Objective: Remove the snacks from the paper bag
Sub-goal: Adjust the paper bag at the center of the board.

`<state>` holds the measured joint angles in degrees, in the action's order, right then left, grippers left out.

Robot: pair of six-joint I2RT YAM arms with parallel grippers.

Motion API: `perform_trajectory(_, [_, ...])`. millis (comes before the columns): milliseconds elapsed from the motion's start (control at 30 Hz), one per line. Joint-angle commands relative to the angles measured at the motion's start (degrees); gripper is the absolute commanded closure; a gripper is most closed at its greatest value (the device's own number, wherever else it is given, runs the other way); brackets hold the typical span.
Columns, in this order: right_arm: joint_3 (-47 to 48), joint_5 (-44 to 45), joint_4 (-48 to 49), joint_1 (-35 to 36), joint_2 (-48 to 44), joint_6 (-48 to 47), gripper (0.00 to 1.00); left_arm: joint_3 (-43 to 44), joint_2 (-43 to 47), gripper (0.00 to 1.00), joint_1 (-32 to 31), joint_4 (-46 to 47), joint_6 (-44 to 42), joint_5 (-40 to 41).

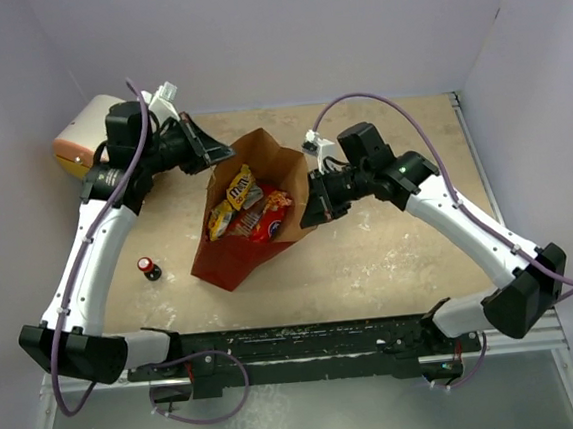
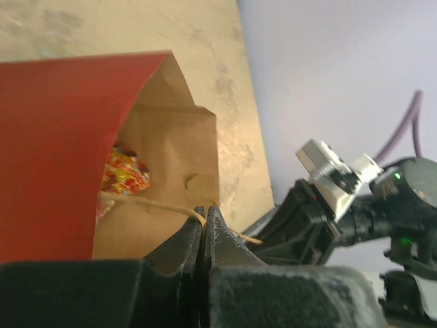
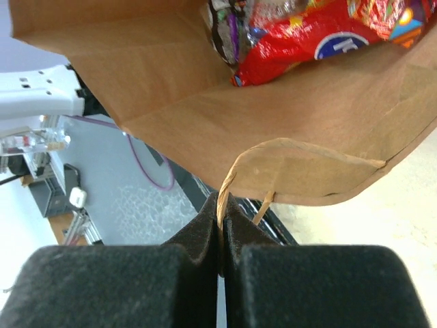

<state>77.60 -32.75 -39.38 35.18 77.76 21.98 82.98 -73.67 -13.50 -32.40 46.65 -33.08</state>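
The paper bag (image 1: 232, 259), red outside and brown inside, is held up by its handles with its mouth held open toward the far side. Inside are the snacks: a yellow candy packet (image 1: 241, 191), a large red bag (image 1: 267, 219) and smaller packets (image 1: 221, 220). My left gripper (image 1: 213, 157) is shut on one string handle (image 2: 147, 203) at the bag's far left rim. My right gripper (image 1: 311, 210) is shut on the other string handle (image 3: 229, 181) at the right rim. The red bag (image 3: 300, 37) and a dark wrapper (image 3: 222, 34) show in the right wrist view. A colourful packet (image 2: 123, 171) shows in the left wrist view.
A white drum with an orange end (image 1: 81, 140) sits at the far left corner behind my left arm. A small dark bottle with a red cap (image 1: 149, 268) stands on the table left of the bag. Walls close the table on three sides.
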Motion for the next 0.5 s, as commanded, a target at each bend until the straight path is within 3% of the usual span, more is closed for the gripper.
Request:
perform_trajectory(0, [7.5, -4.7, 4.5, 0.4, 3.8, 3.5, 1.00, 11.4, -3.3, 1.00, 1.8, -7.3, -8.3, 12.3])
perform_trajectory(200, [16.8, -2.8, 8.9, 2.5, 11.3, 9.4, 1.00, 20.2, -8.3, 1.00, 15.1, -12.9, -11.8, 13.5])
perform_trajectory(467, [25.4, -1.1, 10.8, 7.9, 20.7, 12.1, 1.00, 33.6, -13.5, 1.00, 17.4, -15.6, -18.6, 14.4])
